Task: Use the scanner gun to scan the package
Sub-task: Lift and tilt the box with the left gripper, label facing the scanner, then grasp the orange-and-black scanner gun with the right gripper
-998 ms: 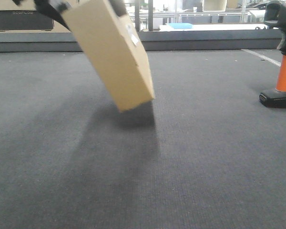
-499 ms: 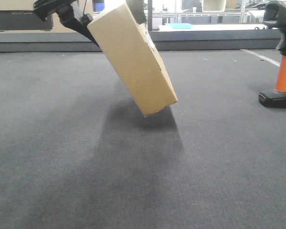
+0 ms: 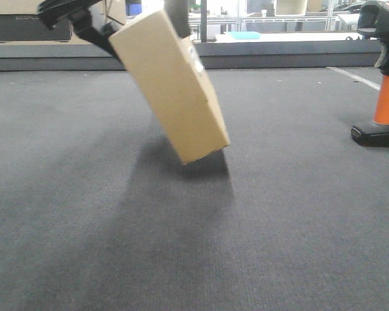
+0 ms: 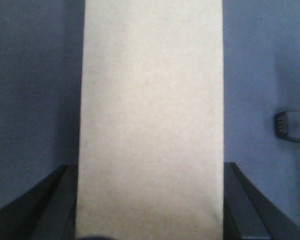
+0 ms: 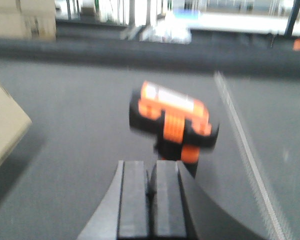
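The package (image 3: 172, 91), a flat tan cardboard box with a small white label (image 3: 196, 60) on its side face, hangs tilted with its lower end close to the dark mat. My left gripper (image 3: 137, 23) is shut on its upper end; in the left wrist view the package (image 4: 150, 115) fills the gap between the black fingers (image 4: 242, 210). The scanner gun (image 3: 386, 78) stands upright at the far right on its black foot. My right gripper (image 5: 151, 200) is shut and empty just in front of the blurred scanner gun (image 5: 172, 122), apart from it.
A raised dark ledge (image 3: 279, 55) runs along the back of the mat. A larger carton with a dark panel (image 3: 29, 26) stands at the back left. A white line (image 3: 356, 78) crosses the mat at the far right.
The package swung to the right in my left gripper, then came back a little to the left. The scanner gun has stayed in place.
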`<state>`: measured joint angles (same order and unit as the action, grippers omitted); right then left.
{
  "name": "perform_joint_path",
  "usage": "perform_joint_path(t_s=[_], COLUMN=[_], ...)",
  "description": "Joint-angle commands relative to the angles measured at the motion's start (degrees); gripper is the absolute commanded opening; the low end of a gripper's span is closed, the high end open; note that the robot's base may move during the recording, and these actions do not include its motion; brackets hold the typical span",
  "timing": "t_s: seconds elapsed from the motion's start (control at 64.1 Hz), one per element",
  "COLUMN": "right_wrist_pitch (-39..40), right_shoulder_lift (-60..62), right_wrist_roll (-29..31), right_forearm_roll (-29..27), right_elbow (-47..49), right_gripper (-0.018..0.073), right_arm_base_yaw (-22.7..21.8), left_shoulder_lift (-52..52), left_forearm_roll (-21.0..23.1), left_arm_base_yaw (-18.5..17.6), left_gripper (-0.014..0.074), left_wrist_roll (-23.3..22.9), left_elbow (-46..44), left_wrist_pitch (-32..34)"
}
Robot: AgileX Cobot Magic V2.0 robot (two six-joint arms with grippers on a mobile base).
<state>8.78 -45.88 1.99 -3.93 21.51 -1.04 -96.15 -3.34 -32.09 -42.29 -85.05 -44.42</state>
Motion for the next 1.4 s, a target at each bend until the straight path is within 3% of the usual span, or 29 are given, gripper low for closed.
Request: perform_joint_path(t_s=[0.0,0.094,0.374,0.686,1.06,1.17,1.31,1.388], right_wrist_pitch=[0.9,8.7,39.6,60.1,61.2,61.2,61.2,61.2], right_shoulder_lift=[-3.9,-8.5,-25.0,-41.6,-50.2,-50.2,-50.3,-50.5], right_wrist_roll=[0.1,0.1,-5.8,-7.9,-12.1,-12.3,-12.6,-12.6], right_forearm_roll=[-0.9,-0.9,-3.3,-2.3,-1.4,-2.2,-2.3,-4.2], right_elbow=[0.3,0.0,-5.9,-6.3,-5.5,-4.4,-2.5,-0.5], right_gripper=[-0.0168,-0.0168,-0.0168,-0.0168,-0.0167,-0.0053,0.0265,0.0389], right_arm_base_yaw=[0.1,0.1,0.1,0.1,0.1,0.1,0.1,0.1], left_shoulder_lift=[-0.1,-0.1,-0.3,-0.8,-0.8,-0.8,-0.8,-0.8], left_forearm_roll=[4.1,7.5,7.5,7.5,7.2,7.2,7.2,7.2], left_arm_base_yaw=[2.4,3.9,3.8,3.8,3.8,3.8,3.8,3.8], left_gripper=[-0.0111,-0.0111,-0.0111,-0.0111,-0.0111,-0.0111,-0.0111,-0.0111], left_wrist_roll=[5.6,8.9,8.9,9.0,9.3,10.9,11.0,11.0], left_elbow=[-0.2,-0.2,-0.2,-0.2,-0.2,-0.2,-0.2,-0.2], left_wrist_pitch=[-0.8,-1.2,0.9,1.4,3.6,4.6,4.7,4.8])
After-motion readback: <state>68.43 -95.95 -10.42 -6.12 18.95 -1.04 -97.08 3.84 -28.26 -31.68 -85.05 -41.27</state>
